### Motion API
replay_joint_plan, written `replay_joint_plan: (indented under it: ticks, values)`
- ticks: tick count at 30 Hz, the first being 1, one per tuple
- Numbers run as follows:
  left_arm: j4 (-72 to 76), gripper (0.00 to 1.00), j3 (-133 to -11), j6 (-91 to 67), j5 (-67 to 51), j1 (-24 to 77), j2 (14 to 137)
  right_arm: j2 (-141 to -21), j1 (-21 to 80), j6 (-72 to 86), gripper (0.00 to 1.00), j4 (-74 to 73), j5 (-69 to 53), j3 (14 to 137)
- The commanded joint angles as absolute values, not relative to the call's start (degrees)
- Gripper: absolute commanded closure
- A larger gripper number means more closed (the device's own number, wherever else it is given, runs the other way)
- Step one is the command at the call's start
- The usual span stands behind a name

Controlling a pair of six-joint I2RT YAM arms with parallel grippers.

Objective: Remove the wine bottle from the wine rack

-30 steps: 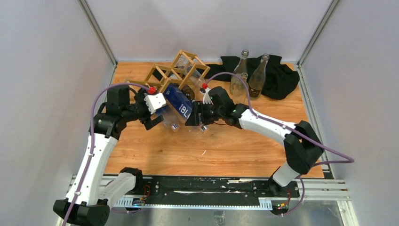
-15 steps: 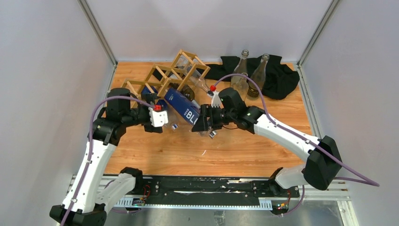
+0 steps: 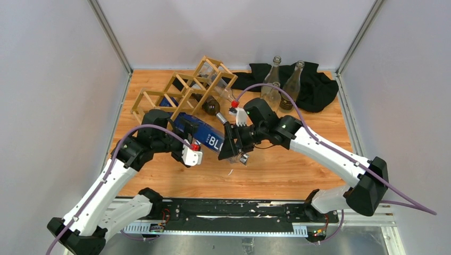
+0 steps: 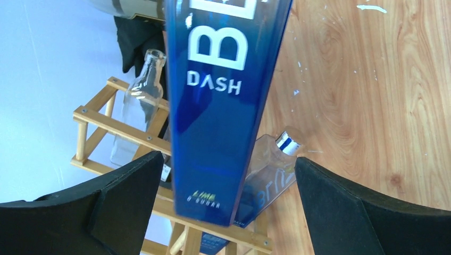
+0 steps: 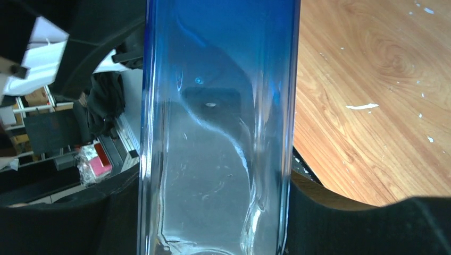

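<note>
The blue wine bottle lies slanted at the centre of the overhead view, clamped across its body by the right gripper, jaws part closed on the glass. Its far end reaches the near edge of the wine rack, upper left; whether it is free of its cell cannot be told. The left gripper straddles the bottle, jaws wide, touching nothing. A clean finish likely means drawing along the bottle's own axis, away from the lattice and the clear bottle lodged there, then lowering it flat onto the table.
</note>
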State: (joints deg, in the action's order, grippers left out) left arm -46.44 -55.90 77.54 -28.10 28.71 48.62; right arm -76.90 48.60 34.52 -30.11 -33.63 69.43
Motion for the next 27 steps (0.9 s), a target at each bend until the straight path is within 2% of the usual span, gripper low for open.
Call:
replay_joint_plan:
  ticks: [1,12,15,18,19,20,21,22,23,24,27]
  values:
    - [-46.1,0.00,-55.0,78.0,-24.4,31.1,49.1,-73.0,50.7,29.7,1.00,-26.4,-38.3,75.7]
    - [-46.1,0.03,-55.4,77.5,-20.9,32.1,51.0,-74.5,55.2,26.9,1.00,-26.5,-38.1,78.7]
    - [-46.1,0.11,-55.0,77.6,-21.0,32.0,50.9,-75.2,55.7,25.7,1.00,-27.9,-37.9,80.2]
    - [-46.1,0.31,-55.3,76.9,-21.0,32.2,50.9,-75.7,55.9,24.2,0.99,-29.5,-37.4,81.0]
    - [-46.1,0.41,-55.4,76.6,-21.1,32.2,50.8,-75.6,56.0,24.0,0.93,-29.7,-37.0,80.8]
    - [-46.0,0.54,-55.5,76.5,-21.2,32.1,50.7,-75.3,55.9,23.8,0.79,-29.7,-36.7,80.4]
    - [-45.7,0.69,-55.5,76.0,-21.3,32.1,50.4,-74.8,56.0,23.8,0.64,-29.6,-35.9,79.9]
    - [-44.7,0.81,-55.3,74.9,-21.3,32.1,50.1,-74.2,56.0,23.7,0.44,-29.4,-35.1,79.4]
    - [-43.1,0.92,-55.1,73.2,-21.2,32.1,49.5,-73.6,55.9,23.4,0.27,-29.4,-34.2,78.9]
    - [-41.4,1.00,-54.5,71.7,-21.0,32.1,48.6,-73.0,55.9,23.2,0.16,-29.2,-33.3,78.4]
    - [-37.0,1.00,-53.0,68.3,-21.5,32.1,46.3,-70.4,55.1,23.3,0.12,-28.0,-31.1,76.6]
